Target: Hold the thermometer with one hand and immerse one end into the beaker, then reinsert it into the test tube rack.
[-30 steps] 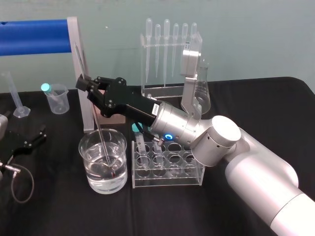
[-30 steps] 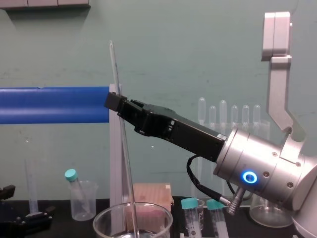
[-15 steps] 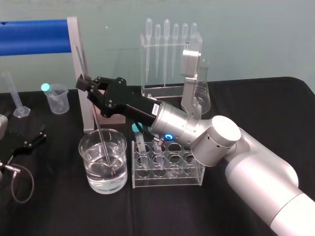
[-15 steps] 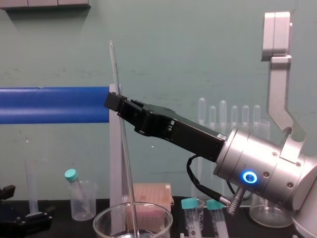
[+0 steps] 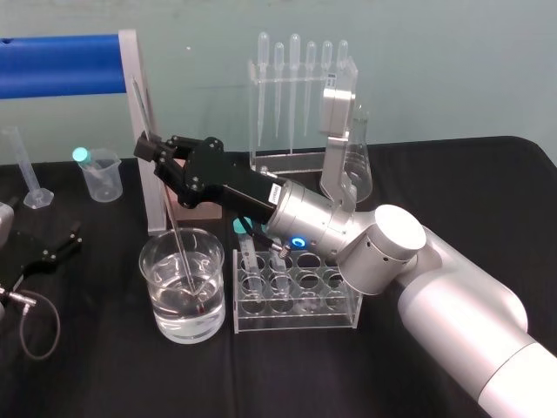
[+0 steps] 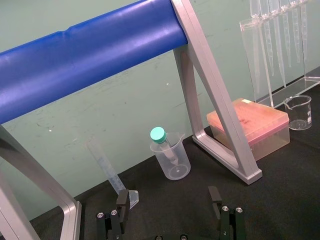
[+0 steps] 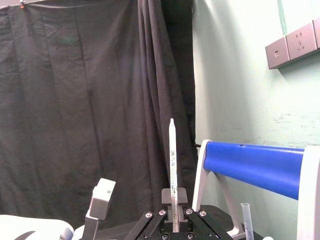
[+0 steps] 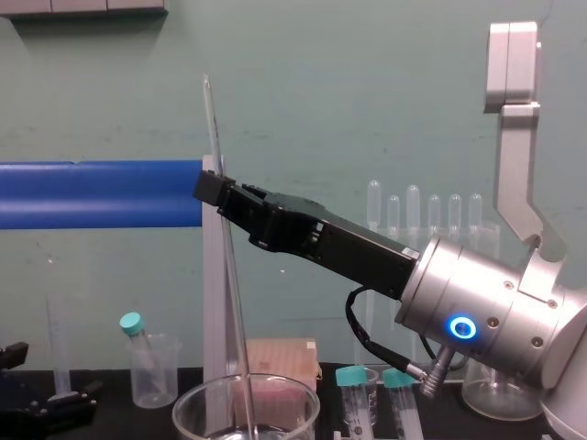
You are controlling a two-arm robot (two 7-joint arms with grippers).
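The thermometer (image 5: 177, 239) is a long thin glass rod that leans slightly, its lower end under the water in the beaker (image 5: 155, 287). My right gripper (image 5: 150, 148) is shut on the rod's upper part, above and behind the beaker. In the chest view the thermometer (image 8: 213, 128) rises well above the right gripper (image 8: 209, 190) and runs down into the beaker (image 8: 185, 405). In the right wrist view the thermometer (image 7: 173, 165) stands up from between the fingers. The clear test tube rack (image 5: 296, 294) stands just right of the beaker. My left gripper (image 6: 168, 200) is held open above the table at the far left.
A small plastic beaker (image 5: 100, 174) with a teal-capped tube and a graduated cylinder (image 5: 26, 170) stand at the back left. A blue bar on a metal frame (image 5: 61, 65), a pipette stand (image 5: 300, 96) and a conical flask (image 5: 357, 165) line the back. A pink box (image 6: 250, 125) lies by the frame.
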